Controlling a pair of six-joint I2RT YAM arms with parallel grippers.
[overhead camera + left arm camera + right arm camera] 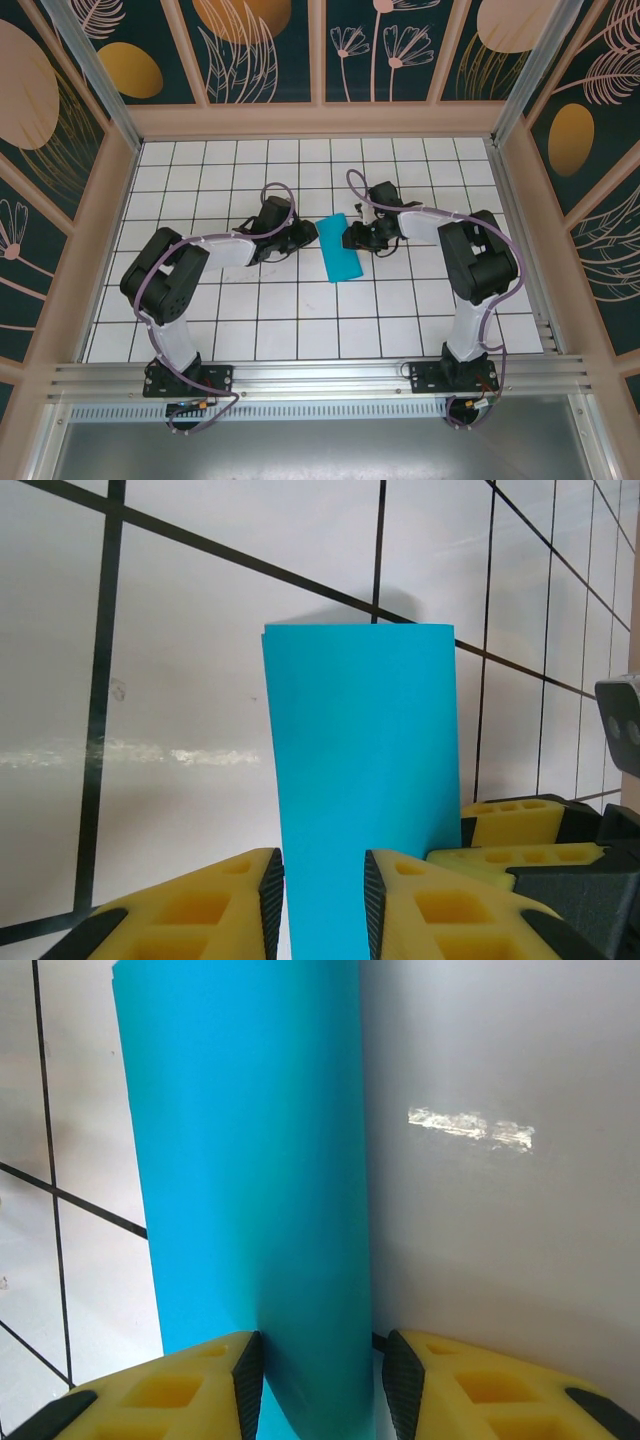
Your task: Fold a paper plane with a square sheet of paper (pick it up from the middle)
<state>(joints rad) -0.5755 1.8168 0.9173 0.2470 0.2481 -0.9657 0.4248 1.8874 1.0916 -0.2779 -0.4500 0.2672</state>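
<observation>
sheet of paper (339, 250): I see it folded into a narrow cyan strip, lying on the white grid table (250, 310).
left gripper (306, 236): at the strip's left edge. I read its yellow fingers (230, 905) as narrowly apart, with blue showing in the gap.
right gripper (352, 238): at the strip's right edge. Its fingers (470, 1385) are likewise narrowly parted, with paper between them.
</observation>
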